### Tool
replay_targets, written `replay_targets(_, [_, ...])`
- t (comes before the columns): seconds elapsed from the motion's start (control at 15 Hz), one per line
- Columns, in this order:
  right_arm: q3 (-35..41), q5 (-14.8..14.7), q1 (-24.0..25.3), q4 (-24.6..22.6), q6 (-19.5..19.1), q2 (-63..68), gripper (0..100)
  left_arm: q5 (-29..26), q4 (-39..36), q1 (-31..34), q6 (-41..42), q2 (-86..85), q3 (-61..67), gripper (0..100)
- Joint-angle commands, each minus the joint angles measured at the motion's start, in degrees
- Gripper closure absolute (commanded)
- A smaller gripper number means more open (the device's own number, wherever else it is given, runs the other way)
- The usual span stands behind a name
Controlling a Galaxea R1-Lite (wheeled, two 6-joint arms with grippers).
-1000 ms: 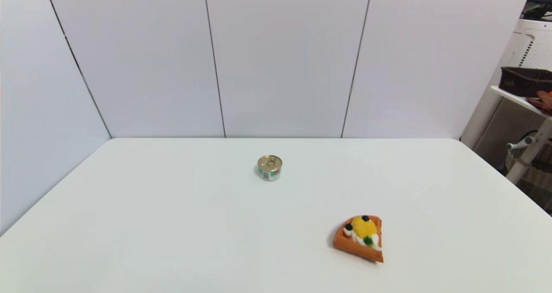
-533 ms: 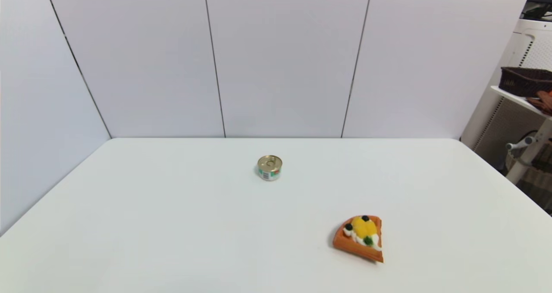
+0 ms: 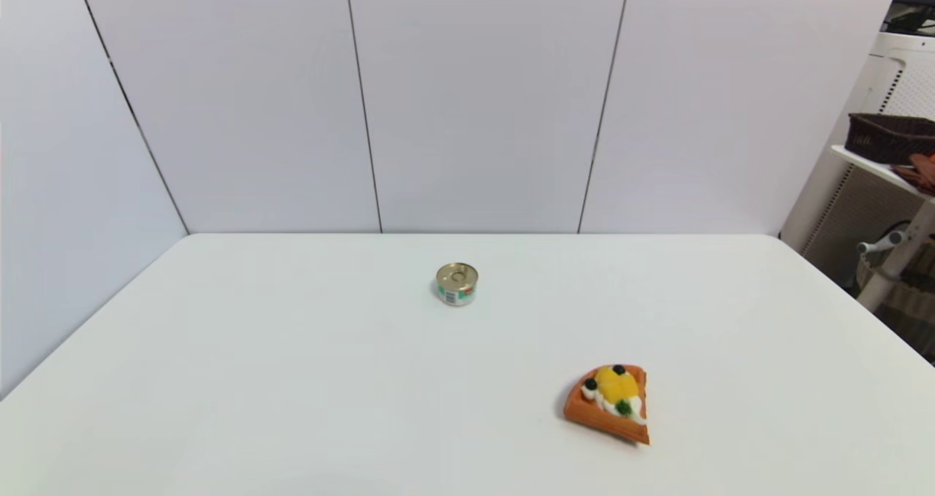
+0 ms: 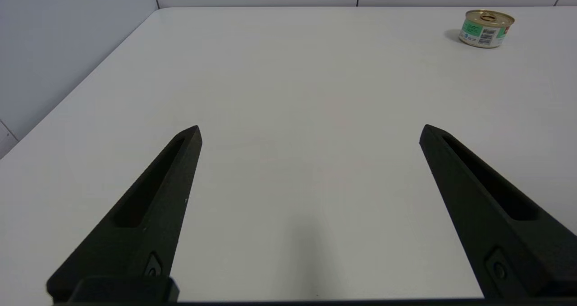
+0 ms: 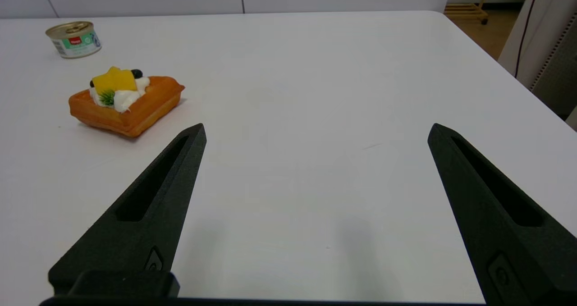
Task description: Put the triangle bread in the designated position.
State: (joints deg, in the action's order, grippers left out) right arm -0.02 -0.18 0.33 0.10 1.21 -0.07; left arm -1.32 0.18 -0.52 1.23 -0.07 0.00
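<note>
- The triangle bread [image 3: 608,403] lies flat on the white desk [image 3: 292,379], ahead of my right hand [image 5: 315,130] and off toward my left side, clear of both fingers and touching nothing else.
- Its toppings face up: a yellow blob, white cream, dark berries and a green bit on the orange-brown wedge.
- My right hand hangs low over the bare desk with its two black fingers spread wide apart and nothing between them.
- My left hand [image 4: 311,130] hovers low over the desk as well, fingers wide apart and holding nothing.
- A small gold-lidded tin can [image 3: 457,284] stands upright farther out than the bread, well apart from it; from my left hand it sits far ahead and off to the right.
- Neither hand shows in the head view; both are back at the near edge of the desk.
- To my right, off the desk, a dark woven basket [image 3: 890,136] sits on a white shelf.
</note>
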Motion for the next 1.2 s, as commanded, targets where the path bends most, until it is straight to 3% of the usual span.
replay_targets(0.07, [0.02,0.01,0.02,-0.01,0.02,0.07,0,0.0,-0.01,0.0,0.0,0.07,0.0,0])
replay_targets(1.2, [0.02,0.01,0.02,-0.01,0.02,0.07,0,0.0,-0.01,0.0,0.0,0.07,0.0,0])
